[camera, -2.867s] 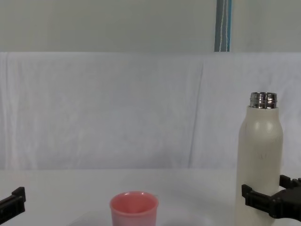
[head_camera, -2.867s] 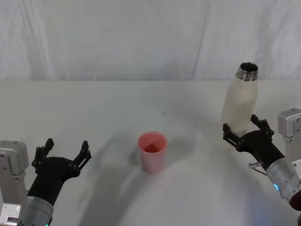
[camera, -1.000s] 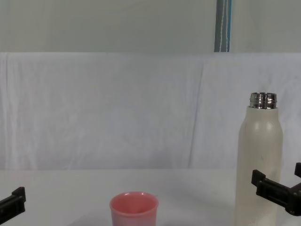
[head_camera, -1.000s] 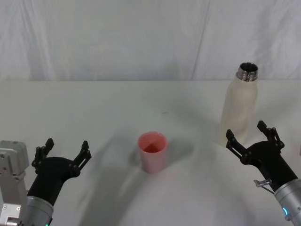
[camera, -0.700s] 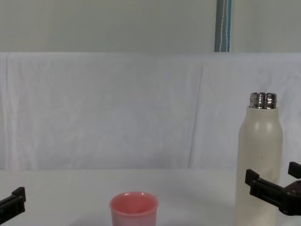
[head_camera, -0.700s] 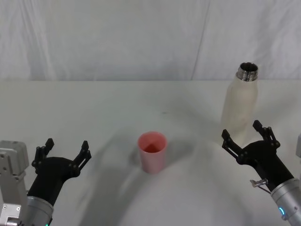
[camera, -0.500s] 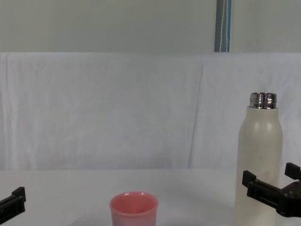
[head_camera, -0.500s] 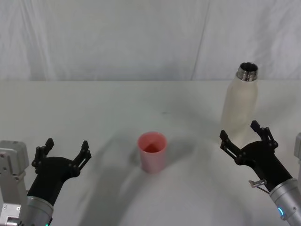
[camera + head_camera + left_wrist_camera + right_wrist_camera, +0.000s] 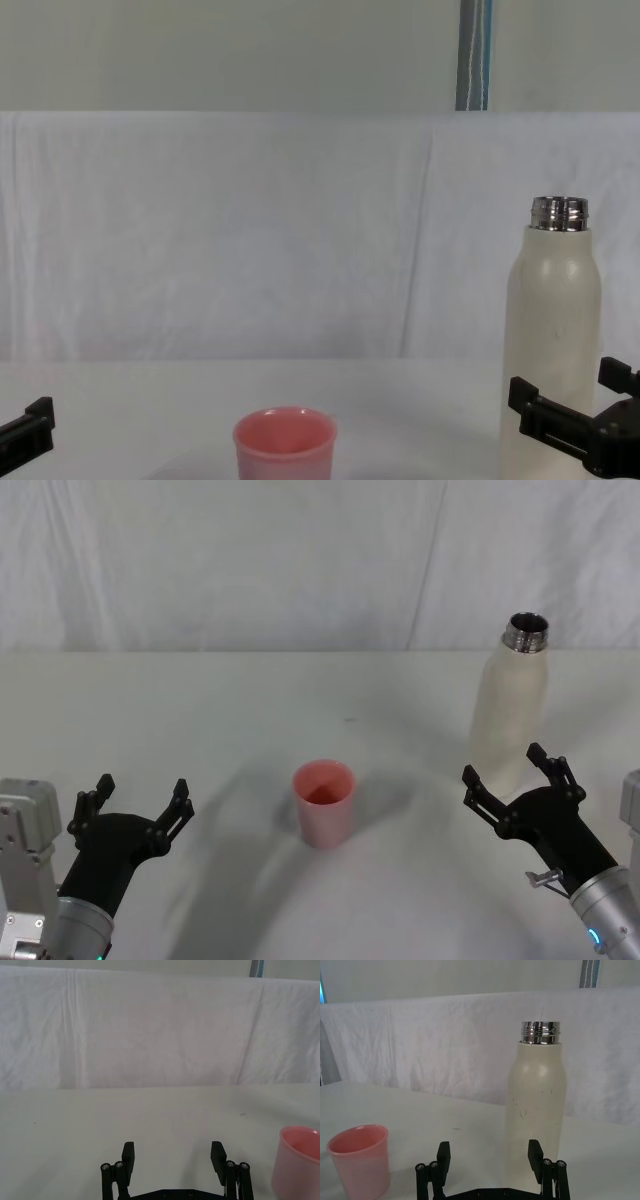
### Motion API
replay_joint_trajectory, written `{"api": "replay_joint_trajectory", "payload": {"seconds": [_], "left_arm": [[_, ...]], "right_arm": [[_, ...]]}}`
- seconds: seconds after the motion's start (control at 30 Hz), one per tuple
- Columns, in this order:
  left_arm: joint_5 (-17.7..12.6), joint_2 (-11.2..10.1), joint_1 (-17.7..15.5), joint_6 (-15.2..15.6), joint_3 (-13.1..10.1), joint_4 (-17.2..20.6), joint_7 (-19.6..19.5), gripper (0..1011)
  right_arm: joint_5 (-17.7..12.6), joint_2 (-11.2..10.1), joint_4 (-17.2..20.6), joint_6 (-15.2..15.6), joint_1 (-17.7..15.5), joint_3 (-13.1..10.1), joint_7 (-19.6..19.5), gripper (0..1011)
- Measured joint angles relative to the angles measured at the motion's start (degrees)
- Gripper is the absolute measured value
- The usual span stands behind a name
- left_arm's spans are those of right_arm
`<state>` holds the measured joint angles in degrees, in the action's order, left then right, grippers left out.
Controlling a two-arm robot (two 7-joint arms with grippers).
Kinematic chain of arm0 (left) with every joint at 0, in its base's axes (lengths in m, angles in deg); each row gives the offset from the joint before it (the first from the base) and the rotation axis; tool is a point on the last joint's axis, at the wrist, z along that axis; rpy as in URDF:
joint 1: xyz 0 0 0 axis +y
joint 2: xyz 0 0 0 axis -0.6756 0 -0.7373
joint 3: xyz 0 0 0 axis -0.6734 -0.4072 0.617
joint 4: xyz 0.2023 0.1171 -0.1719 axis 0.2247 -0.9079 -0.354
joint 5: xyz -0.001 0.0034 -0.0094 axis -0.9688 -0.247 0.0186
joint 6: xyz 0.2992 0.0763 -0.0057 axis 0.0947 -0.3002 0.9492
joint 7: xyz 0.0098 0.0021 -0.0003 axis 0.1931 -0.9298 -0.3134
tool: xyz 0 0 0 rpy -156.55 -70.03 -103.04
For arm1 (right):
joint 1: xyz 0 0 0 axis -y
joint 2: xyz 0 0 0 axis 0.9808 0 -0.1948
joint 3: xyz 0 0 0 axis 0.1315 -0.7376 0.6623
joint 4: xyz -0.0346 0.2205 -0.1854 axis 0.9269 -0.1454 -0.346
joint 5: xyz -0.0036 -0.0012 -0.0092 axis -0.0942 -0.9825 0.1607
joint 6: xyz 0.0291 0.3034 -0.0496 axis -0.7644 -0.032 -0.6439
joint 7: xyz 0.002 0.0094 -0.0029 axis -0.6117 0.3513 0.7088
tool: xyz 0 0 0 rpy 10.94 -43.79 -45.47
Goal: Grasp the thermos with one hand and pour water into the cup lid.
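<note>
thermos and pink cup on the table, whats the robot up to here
The right gripper is open at the base of the upright thermos, its fingers short of the bottle and not closed on it. The thermos is uncapped, its steel neck bare. The pink cup lid stands upright near the middle of the table, apart from the bottle. The left gripper waits open at the near left. No pouring has started.
</note>
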<state>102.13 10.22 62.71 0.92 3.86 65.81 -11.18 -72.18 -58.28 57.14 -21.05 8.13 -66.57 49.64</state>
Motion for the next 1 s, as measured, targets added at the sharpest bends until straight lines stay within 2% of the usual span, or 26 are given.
{"api": "replay_joint_trajectory", "payload": {"seconds": [1.0], "left_arm": [[0.00,0.00,0.00,0.00,0.00,0.00,0.00,1001]], "right_arm": [[-0.02,0.00,-0.03,0.06,-0.01,-0.05,-0.02,1001]]}}
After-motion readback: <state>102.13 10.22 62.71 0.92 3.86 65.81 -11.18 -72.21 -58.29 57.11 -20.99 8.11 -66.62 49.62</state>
